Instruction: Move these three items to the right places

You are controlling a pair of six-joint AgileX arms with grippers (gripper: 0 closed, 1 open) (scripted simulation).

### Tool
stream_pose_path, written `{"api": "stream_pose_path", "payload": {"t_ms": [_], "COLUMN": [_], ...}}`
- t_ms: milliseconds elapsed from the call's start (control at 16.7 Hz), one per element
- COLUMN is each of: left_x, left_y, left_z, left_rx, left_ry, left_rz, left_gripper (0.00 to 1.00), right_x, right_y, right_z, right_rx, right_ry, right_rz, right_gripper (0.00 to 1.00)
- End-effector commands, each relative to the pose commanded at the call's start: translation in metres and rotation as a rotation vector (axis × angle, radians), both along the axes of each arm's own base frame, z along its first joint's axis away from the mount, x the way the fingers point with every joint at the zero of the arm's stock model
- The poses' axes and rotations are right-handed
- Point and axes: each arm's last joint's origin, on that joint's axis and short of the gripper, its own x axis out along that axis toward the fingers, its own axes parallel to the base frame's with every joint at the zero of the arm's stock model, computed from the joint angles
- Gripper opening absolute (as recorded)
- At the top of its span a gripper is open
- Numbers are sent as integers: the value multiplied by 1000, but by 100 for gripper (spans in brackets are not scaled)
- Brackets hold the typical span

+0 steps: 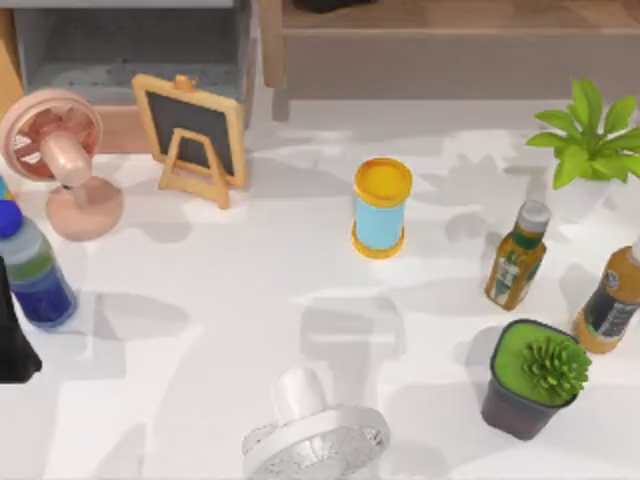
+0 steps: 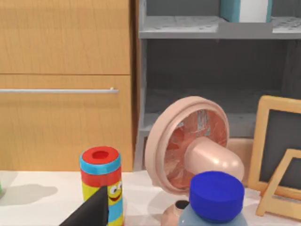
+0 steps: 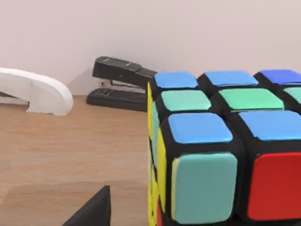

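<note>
The top view counts two fans – a pink fan (image 1: 55, 150) at the table's left, a white fan (image 1: 315, 435) cut off at the bottom edge – two potted plants, two brown bottles (image 1: 517, 255) at the right, and one yellow-capped can (image 1: 381, 208). The left gripper (image 1: 15, 330) is a dark shape at the left edge beside a blue-capped bottle (image 1: 30, 265); its fingers I cannot tell. The right wrist view has the puzzle cube (image 3: 225, 148) very near on a wooden surface, with a black stapler (image 3: 120, 84) behind – the right gripper's state I also cannot tell.
</note>
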Motion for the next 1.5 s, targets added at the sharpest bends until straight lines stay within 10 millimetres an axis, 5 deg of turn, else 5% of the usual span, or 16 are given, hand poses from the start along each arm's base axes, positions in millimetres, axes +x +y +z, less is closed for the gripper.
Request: {"api": "stream_pose_path", "payload": {"t_ms": [720, 1140, 1320, 1500], "left_x": [0, 0, 0, 0], "left_y": [0, 0, 0, 0], "left_z": [0, 0, 0, 0], "left_rx": [0, 0, 0, 0], "left_ry": [0, 0, 0, 0], "left_rz": [0, 0, 0, 0], "left_gripper": [100, 100, 100, 100], "right_x": [-27, -129, -189, -248], "right_y": [10, 45, 61, 73], "right_z": [5, 11, -14, -59], "right_rx": [2, 8, 3, -6], "right_ry": [-10, -32, -19, -4], "right_rz": [10, 8, 5, 5], "right_gripper": [100, 100, 100, 100]}}
